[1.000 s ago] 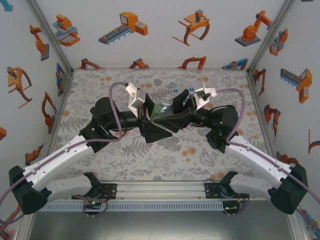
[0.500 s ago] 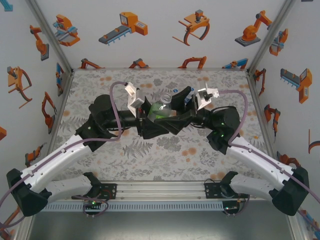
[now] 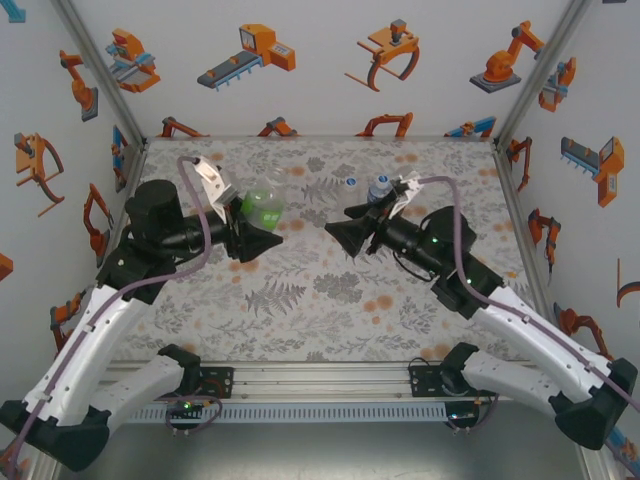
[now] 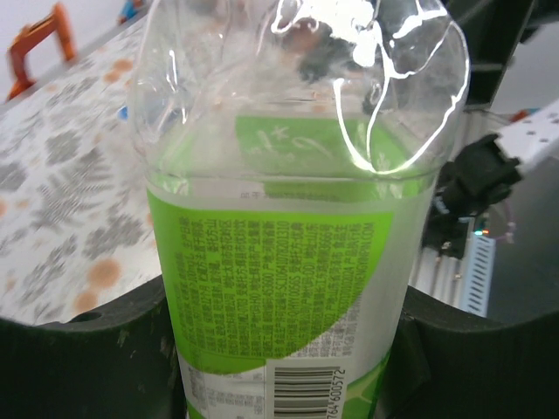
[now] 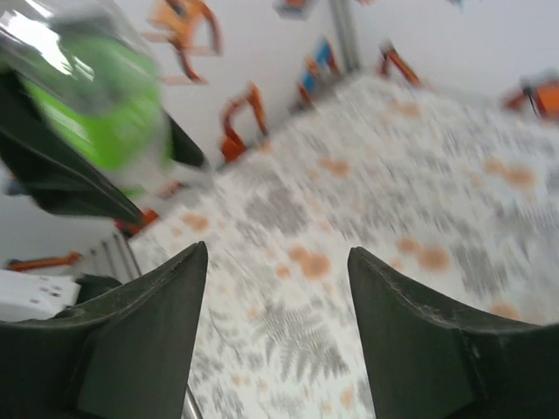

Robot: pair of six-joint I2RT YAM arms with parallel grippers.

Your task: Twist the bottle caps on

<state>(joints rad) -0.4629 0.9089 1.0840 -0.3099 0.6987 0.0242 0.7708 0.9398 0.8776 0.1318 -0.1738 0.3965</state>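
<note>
My left gripper (image 4: 284, 362) is closed on the label band of the green bottle (image 4: 288, 262), held over the table's (image 3: 300, 320) far-left part. My right gripper (image 5: 275, 292) stands wide open, with nothing in it. I judge this bottle light, thin-walled and slippery, so I would squeeze gently at the label and keep the neck free.

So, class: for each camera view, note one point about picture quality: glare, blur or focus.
Left wrist: sharp, with white glare streaks on the green-labelled bottle. Right wrist: blur smears that bottle and the table. Top external: sharp, evenly lit.
</note>
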